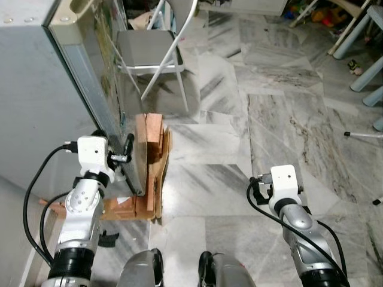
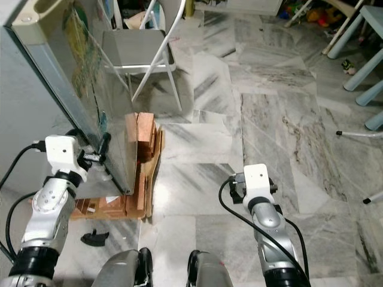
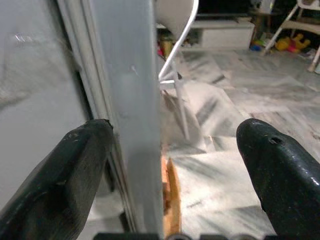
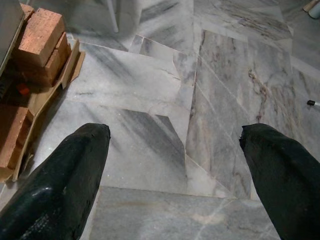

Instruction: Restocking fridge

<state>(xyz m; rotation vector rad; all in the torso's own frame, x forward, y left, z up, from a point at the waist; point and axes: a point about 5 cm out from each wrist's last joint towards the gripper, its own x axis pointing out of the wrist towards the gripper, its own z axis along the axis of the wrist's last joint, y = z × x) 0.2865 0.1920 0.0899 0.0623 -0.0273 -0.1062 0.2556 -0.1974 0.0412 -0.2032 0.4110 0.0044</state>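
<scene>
Fingers of left tool (image 3: 165,150) straddle fridge door (image 1: 102,89) edge; right tool (image 4: 175,165) wide apart.

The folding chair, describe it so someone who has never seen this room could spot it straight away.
Start at the tall grey fridge door that the left gripper straddles at its edge with open fingers. Follow that door away from the robot across the marble floor. Just past the stacked bricks stands the folding chair, the one piece with thin white tube legs and a flat grey seat.
</scene>
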